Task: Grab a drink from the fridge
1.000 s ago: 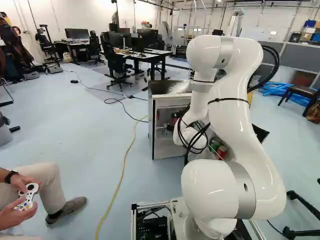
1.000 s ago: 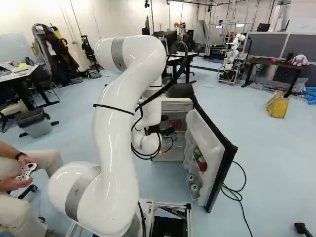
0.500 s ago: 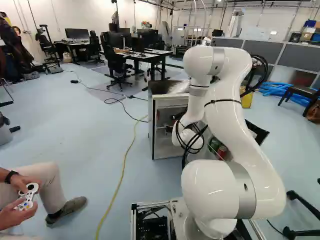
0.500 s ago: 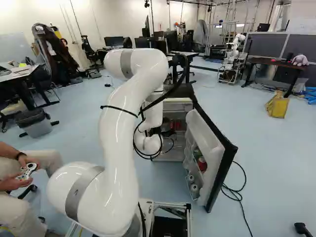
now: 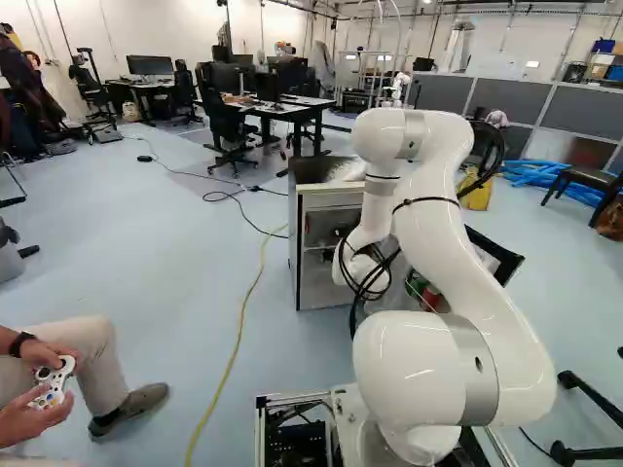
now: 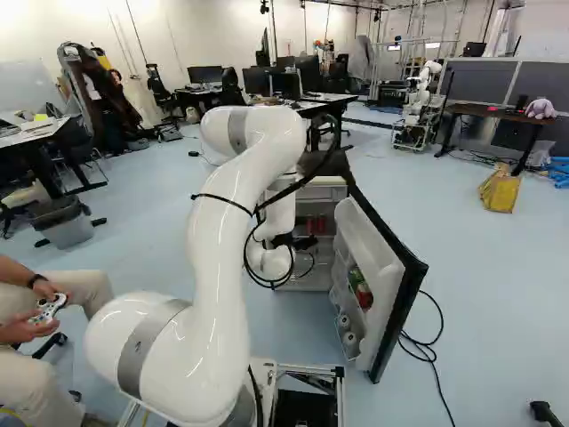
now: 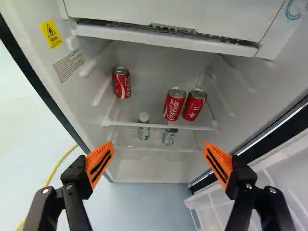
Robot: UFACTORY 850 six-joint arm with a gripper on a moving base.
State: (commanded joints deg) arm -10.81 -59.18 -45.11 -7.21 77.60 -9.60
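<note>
At the mouth of the fridge (image 6: 321,181), my gripper (image 6: 305,243) is partly hidden by the arm and cables in the right base view. Seen from the wrist, the gripper (image 7: 159,156) stands wide open, nothing between its orange pads. Ahead of it, inside the fridge, one red can (image 7: 121,83) stands apart on a shelf; two more, a red can (image 7: 173,104) and another red can (image 7: 194,105), stand close together. On the level below are a small bottle (image 7: 144,126) and a greenish can (image 7: 170,136). No drink touches the fingers.
The fridge door (image 6: 391,267) stands open, with drinks (image 6: 361,289) in its racks. A yellow cable (image 5: 237,336) crosses the floor left of the base. A seated person with a controller is at the left. Another robot (image 6: 418,107) stands far back. A black cable lies beyond the door.
My arm's upper bend has come down and moved ahead, towards the fridge. The base, the fridge and its door have not shifted.
</note>
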